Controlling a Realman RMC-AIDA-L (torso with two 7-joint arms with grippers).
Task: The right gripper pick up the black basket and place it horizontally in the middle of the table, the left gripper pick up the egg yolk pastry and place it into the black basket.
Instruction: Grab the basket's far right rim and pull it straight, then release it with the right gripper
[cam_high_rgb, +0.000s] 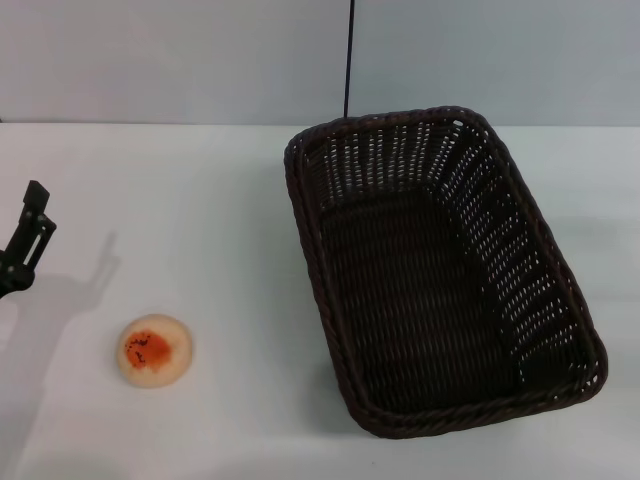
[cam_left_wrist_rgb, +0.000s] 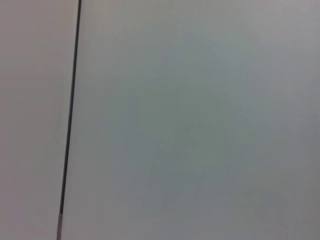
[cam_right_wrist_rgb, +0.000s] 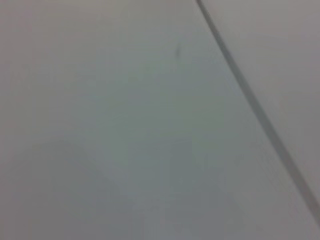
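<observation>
The basket (cam_high_rgb: 440, 270) is dark woven wicker, openwork at the sides, with a braided, faintly glossy rim. The table (cam_high_rgb: 200, 200) looks smooth, matt white. The pastry (cam_high_rgb: 154, 349) has a matt beige crust and an orange-red patch.

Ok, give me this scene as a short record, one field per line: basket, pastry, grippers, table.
basket: black basket, empty, lying at a slant on the table's right half
pastry: egg yolk pastry, orange patch up, on the table left of the basket, apart from it
left gripper: at the left edge, above the table, holding nothing
right gripper: not in view
table: white
</observation>
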